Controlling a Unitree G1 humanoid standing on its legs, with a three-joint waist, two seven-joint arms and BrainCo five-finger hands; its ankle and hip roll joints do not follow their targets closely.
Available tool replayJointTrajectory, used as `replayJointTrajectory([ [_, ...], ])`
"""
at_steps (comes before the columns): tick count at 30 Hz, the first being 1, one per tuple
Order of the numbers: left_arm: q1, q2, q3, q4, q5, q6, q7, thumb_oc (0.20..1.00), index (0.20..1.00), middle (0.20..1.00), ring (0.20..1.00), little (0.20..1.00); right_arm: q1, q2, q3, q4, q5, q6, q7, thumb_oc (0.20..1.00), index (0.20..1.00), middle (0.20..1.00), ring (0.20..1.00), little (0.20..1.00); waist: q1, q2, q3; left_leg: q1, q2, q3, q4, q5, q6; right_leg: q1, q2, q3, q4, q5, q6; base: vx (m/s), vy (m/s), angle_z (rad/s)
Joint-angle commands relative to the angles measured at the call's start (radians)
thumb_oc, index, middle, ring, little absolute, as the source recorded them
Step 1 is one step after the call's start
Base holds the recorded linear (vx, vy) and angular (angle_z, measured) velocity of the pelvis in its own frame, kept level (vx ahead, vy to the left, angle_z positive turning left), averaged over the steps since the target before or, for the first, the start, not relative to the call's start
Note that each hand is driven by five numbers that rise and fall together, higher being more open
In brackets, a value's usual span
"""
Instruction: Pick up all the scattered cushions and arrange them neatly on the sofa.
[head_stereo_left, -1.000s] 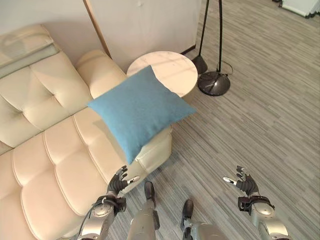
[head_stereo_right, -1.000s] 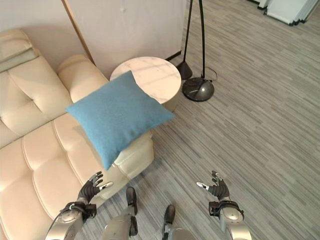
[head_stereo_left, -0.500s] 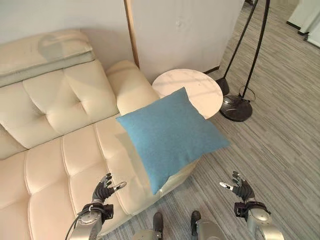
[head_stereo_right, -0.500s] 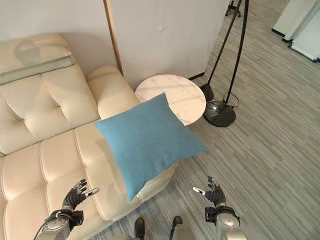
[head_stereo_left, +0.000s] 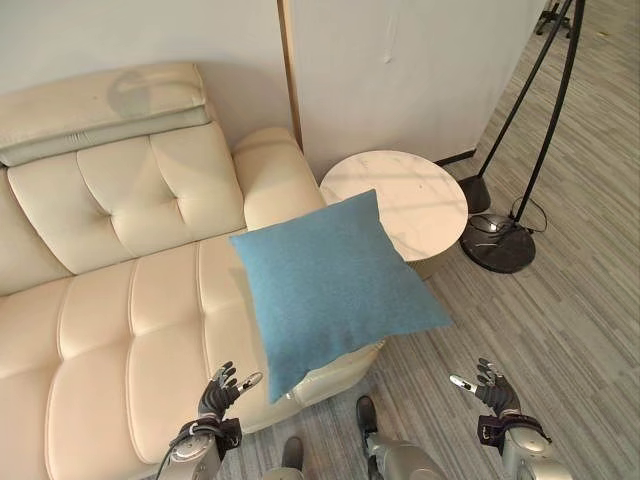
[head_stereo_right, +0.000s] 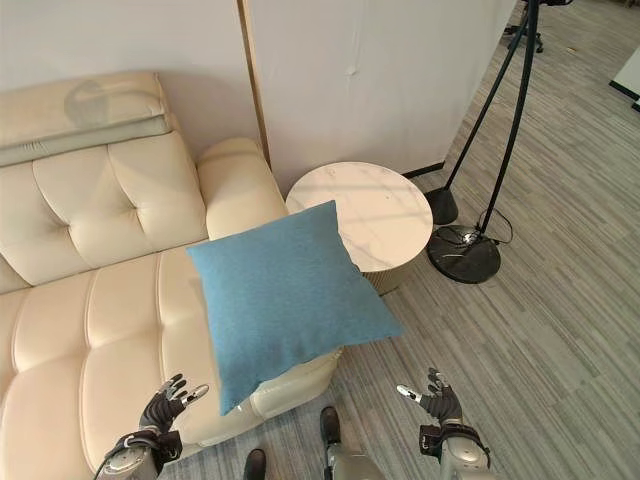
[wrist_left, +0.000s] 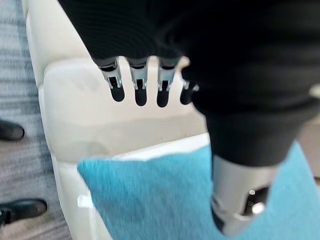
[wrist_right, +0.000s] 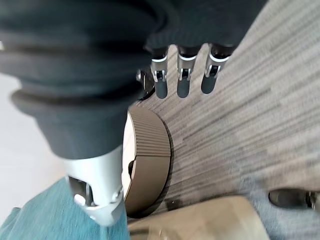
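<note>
The view has swung left; the blue cushion (head_stereo_left: 335, 285) overhangs the sofa (head_stereo_left: 120, 300) edge mid-frame, both hands (head_stereo_left: 222, 391) (head_stereo_left: 488, 388) released, cushion awaiting pickup

A square blue cushion (head_stereo_left: 335, 285) with a plain woven cover lies turned cornerwise on the end seat of the cream tufted leather sofa (head_stereo_left: 120, 300). One corner lies just short of the seat's front edge; another juts over the sofa's end toward the floor.
</note>
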Motion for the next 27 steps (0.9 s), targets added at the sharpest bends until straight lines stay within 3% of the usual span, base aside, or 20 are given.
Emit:
replayJointTrajectory([
  [1,-0.071,0.062,0.019,-0.032,-0.016,-0.047,0.023,1.0,1.0,1.0,1.0,1.0,0.003,-0.027,-0.098,-0.033,0.03,-0.024,-0.047,1.0,1.0,1.0,1.0,1.0,-0.022,-0.042,0.0,-0.032,-0.07,0.162,0.033,-0.01,-0.006,0.053,-0.105,-0.013,0.062,-0.179,0.075,0.01,-0.014,1.22],
  [3,-0.082,0.065,0.041,-0.022,-0.017,-0.048,0.025,1.0,1.0,1.0,1.0,1.0,-0.003,-0.057,-0.137,-0.041,0.026,-0.024,-0.071,1.0,1.0,1.0,1.0,1.0,-0.029,-0.033,-0.01,-0.026,-0.062,0.21,0.019,-0.013,-0.003,0.065,-0.096,-0.025,0.06,-0.187,0.071,0.05,-0.009,0.95],
  [7,-0.11,0.076,0.072,0.021,-0.017,-0.052,0.034,1.0,1.0,1.0,1.0,1.0,-0.045,-0.132,-0.181,-0.083,-0.017,-0.011,-0.097,1.0,1.0,1.0,1.0,1.0,-0.029,-0.033,-0.031,0.005,-0.063,0.227,0.007,-0.022,0.0,0.091,-0.09,-0.021,0.049,-0.191,0.071,0.09,0.017,0.01],
  [9,-0.149,0.081,0.063,0.079,-0.03,-0.057,0.039,1.0,1.0,1.0,1.0,1.0,-0.111,-0.202,-0.161,-0.075,-0.04,-0.003,-0.105,1.0,1.0,1.0,1.0,1.0,-0.023,-0.036,-0.044,0.03,-0.065,0.233,-0.005,-0.026,0.0,0.104,-0.089,-0.011,0.043,-0.191,0.072,0.08,0.029,-0.22],
  [14,-0.243,0.075,0.0,0.205,-0.063,-0.056,0.043,1.0,1.0,1.0,1.0,1.0,-0.224,-0.254,-0.055,-0.038,-0.045,0.011,-0.091,1.0,1.0,1.0,1.0,1.0,-0.016,-0.042,-0.053,0.05,-0.061,0.239,-0.028,-0.023,-0.003,0.105,-0.085,0.004,0.042,-0.197,0.072,0.03,0.013,-0.09],
  [18,-0.341,0.059,-0.077,0.264,-0.078,-0.056,0.045,1.0,1.0,1.0,1.0,1.0,-0.319,-0.238,0.063,-0.005,-0.028,0.022,-0.078,1.0,1.0,1.0,1.0,1.0,-0.013,-0.056,-0.041,0.024,-0.055,0.242,-0.03,-0.017,-0.007,0.065,-0.081,0.007,0.044,-0.19,0.072,-0.07,-0.028,0.01],
  [21,-0.451,0.041,-0.141,0.295,-0.098,-0.062,0.056,1.0,1.0,1.0,1.0,1.0,-0.421,-0.195,0.162,0.0,-0.006,0.018,-0.082,1.0,1.0,1.0,1.0,1.0,-0.013,-0.07,-0.001,-0.053,-0.048,0.241,-0.022,-0.001,-0.007,-0.025,-0.075,0.023,0.06,-0.171,0.069,-0.28,-0.059,-0.04],
  [24,-0.721,0.037,-0.234,0.408,-0.152,-0.083,0.101,1.0,1.0,1.0,1.0,1.0,-0.688,-0.127,0.326,0.043,0.037,0.008,-0.128,1.0,1.0,1.0,1.0,1.0,-0.015,-0.096,0.07,-0.189,-0.04,0.249,0.014,0.032,-0.012,-0.165,-0.07,0.04,0.097,-0.132,0.063,-0.32,-0.044,-0.15],
  [27,-0.796,0.022,-0.262,0.427,-0.17,-0.084,0.111,1.0,1.0,1.0,1.0,1.0,-0.754,-0.078,0.373,0.05,0.078,-0.001,-0.148,1.0,1.0,1.0,1.0,1.0,-0.017,-0.103,0.094,-0.216,-0.038,0.249,0.026,0.043,-0.015,-0.185,-0.071,0.039,0.097,-0.122,0.062,-0.08,-0.018,-0.05],
])
